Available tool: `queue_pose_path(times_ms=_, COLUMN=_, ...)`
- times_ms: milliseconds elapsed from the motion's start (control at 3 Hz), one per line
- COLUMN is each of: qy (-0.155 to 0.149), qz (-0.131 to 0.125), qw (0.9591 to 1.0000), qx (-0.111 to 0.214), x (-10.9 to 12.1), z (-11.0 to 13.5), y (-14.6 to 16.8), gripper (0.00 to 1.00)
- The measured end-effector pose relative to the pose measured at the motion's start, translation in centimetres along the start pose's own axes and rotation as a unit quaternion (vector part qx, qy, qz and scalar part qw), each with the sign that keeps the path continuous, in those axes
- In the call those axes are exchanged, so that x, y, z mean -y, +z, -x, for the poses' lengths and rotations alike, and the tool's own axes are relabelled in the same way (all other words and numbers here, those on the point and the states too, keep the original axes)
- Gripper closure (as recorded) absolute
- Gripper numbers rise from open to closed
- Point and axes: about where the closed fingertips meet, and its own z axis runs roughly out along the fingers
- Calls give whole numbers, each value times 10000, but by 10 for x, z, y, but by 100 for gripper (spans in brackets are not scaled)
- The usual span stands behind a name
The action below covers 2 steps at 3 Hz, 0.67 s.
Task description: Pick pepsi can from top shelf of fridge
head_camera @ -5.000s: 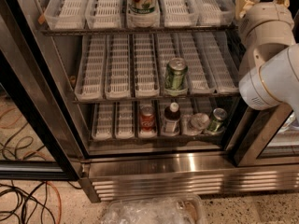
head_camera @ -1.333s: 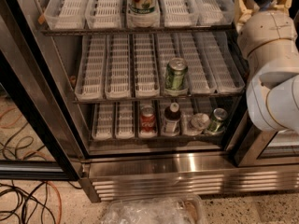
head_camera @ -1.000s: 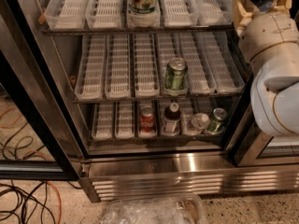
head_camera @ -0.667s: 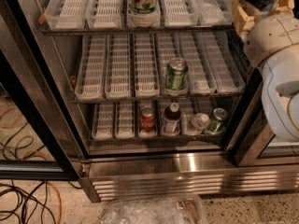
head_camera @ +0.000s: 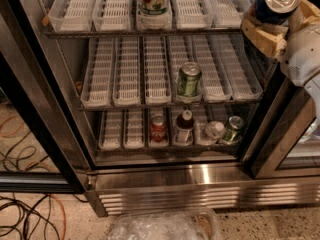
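Clasping pepsi can, tool beside fridge

Gripper is way up in the top right corner, and its fingers are a chunky tan colour, kinda rubbery looking with blocky angled edges. The arm behind it is all smooth white plastic, fat rounded shells with soft grey shading along the curves.
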Motion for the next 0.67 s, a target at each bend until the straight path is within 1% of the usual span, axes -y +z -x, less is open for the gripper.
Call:
queue_pose_path(times_ms=333, qy=-94, qz=362, qw=9993, qx=-67, x=-4, z=0, y=-14, gripper=100)
queue_pose_path(times_ms=667, qy=-132, qz=840, qw=9963, qx=-123, x=-13, z=0, y=-28, gripper=100)
